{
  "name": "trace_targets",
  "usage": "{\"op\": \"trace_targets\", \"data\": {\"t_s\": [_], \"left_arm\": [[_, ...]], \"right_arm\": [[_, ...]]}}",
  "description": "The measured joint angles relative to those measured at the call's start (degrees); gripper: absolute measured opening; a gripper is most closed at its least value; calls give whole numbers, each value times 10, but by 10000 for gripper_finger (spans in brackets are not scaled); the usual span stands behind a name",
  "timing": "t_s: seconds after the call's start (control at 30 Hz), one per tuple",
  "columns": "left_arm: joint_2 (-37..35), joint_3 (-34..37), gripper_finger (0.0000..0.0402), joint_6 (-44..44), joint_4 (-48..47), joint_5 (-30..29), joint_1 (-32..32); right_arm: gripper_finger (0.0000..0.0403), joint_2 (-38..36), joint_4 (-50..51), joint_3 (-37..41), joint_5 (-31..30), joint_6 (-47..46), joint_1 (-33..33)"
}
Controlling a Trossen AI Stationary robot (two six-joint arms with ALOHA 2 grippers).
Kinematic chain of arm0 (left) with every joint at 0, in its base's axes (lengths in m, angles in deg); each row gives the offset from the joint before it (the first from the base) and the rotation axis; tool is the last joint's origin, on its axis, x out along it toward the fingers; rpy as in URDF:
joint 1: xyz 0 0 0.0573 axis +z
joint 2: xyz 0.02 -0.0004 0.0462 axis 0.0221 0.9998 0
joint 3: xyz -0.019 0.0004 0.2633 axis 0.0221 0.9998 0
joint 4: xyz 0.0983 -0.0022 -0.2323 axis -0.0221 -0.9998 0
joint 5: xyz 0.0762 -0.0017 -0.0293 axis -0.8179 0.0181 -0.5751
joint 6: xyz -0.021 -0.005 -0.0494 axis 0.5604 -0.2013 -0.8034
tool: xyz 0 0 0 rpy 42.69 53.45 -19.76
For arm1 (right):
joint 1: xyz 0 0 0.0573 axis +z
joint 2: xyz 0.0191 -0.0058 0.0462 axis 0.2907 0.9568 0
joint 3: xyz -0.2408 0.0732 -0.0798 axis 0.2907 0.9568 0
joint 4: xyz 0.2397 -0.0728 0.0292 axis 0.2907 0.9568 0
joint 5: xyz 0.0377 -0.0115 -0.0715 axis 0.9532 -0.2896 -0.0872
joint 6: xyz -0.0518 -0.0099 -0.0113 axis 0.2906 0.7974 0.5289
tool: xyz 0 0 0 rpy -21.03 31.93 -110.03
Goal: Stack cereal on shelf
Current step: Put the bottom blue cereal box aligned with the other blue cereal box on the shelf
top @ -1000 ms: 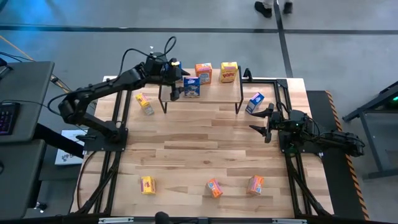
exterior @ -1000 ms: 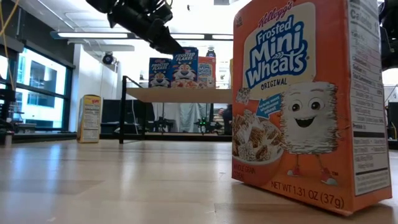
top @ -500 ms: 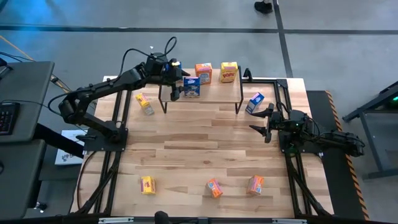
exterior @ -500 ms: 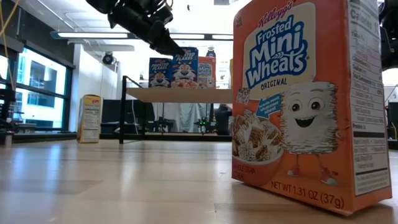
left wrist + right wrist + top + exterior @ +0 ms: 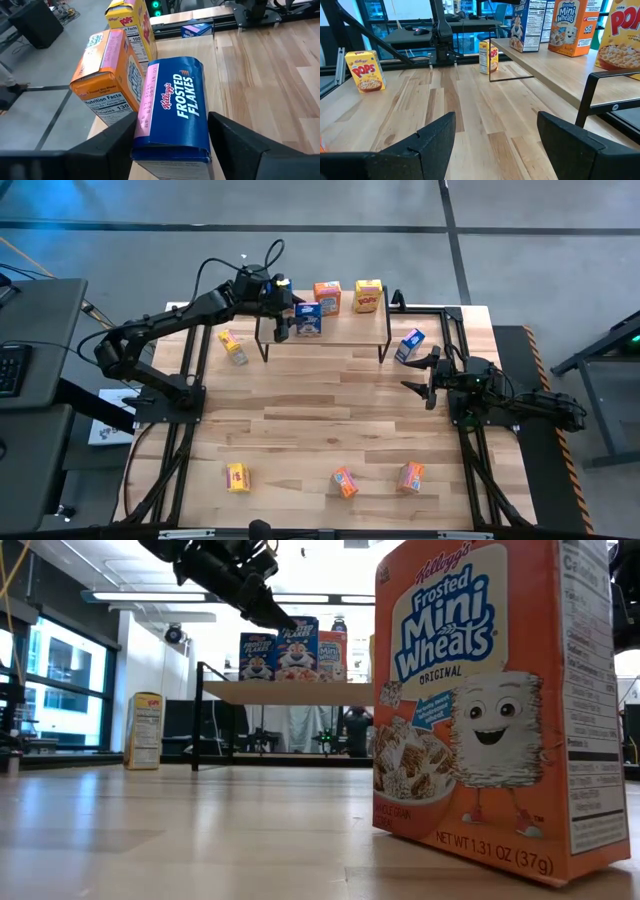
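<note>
Wood table [image 5: 300,420], low shelf [image 5: 345,323] at its far edge. Left gripper [image 5: 172,150] over the shelf — jaws parted, straddling a blue cereal box [image 5: 172,107], not visibly clamped; orange box [image 5: 107,75] just beside. Right gripper [image 5: 492,137] parked off the shelf's end — jaws wide, nothing between them.

desk [image 5: 320,420]: pale wood planks, smooth, faint sheen;
shelf [image 5: 345,320]: light wood top, thin dark metal legs;
cereal [image 5: 172,107]: printed cardboard, slightly glossy;
left gripper [image 5: 172,145]: matt black plastic
</note>
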Motion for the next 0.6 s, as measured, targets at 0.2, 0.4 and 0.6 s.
{"op": "trace_targets", "data": {"t_s": [0.2, 0.4, 0.6], "left_arm": [[0, 0, 209, 0, 0, 0, 0], [0, 0, 196, 0, -3, 0, 0], [-10, 0, 193, 4, -25, 2, 0]], "right_arm": [[273, 0, 0, 0, 0, 0, 0], [273, 0, 0, 0, 0, 0, 0], [273, 0, 0, 0, 0, 0, 0]]}}
